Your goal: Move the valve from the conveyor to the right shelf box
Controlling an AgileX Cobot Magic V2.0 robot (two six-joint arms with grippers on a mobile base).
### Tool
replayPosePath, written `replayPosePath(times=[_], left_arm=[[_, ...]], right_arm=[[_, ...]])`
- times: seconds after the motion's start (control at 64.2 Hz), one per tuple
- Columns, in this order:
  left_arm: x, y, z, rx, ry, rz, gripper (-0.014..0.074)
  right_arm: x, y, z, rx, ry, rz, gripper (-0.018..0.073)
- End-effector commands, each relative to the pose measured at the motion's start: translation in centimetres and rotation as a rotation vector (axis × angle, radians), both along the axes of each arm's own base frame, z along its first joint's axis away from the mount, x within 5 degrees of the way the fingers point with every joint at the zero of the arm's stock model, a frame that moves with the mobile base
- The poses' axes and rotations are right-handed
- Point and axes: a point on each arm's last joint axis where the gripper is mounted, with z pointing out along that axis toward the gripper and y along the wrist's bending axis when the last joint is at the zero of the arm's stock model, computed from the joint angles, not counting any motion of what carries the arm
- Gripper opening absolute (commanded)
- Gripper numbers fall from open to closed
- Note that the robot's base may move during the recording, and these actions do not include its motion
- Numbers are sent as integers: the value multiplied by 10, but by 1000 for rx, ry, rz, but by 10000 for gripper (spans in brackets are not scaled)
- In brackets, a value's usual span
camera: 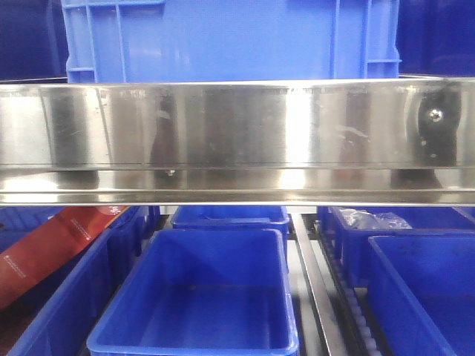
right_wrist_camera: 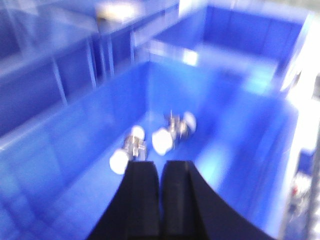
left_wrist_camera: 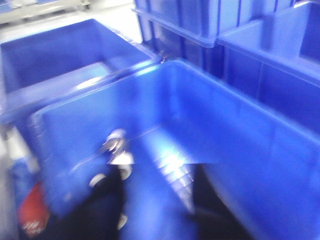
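In the blurred left wrist view my left gripper (left_wrist_camera: 157, 169) is open over a blue box (left_wrist_camera: 260, 150), its dark fingers wide apart. A small silver valve (left_wrist_camera: 117, 146) with a whitish base shows just past the left fingertip (left_wrist_camera: 112, 180); I cannot tell if it touches the finger or lies in the box. In the right wrist view my right gripper (right_wrist_camera: 161, 163) is shut and empty above another blue box (right_wrist_camera: 75, 150). Two silver valves (right_wrist_camera: 131, 148) (right_wrist_camera: 175, 131) lie on that box's floor just beyond the tips. The conveyor is out of view.
A shiny steel shelf rail (camera: 237, 133) spans the front view, with a blue crate (camera: 230, 37) on top. Below stand blue bins (camera: 215, 297), a red package (camera: 52, 245) at left, a plastic bag (camera: 371, 219) and a roller track (camera: 319, 297).
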Motion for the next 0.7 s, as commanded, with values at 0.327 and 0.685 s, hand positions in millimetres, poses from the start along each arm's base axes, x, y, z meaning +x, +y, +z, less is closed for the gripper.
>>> replayPosePath(times=[0.327,0.685], left_arm=[[-25,35,1,45,65,165,-111],[-84,71,-21,-35,-42,215,-111]], right_arm=[[-35,-32,-19,-44,-22,-130,-155],[-103,-62,-85,15,-126,-152,-155]])
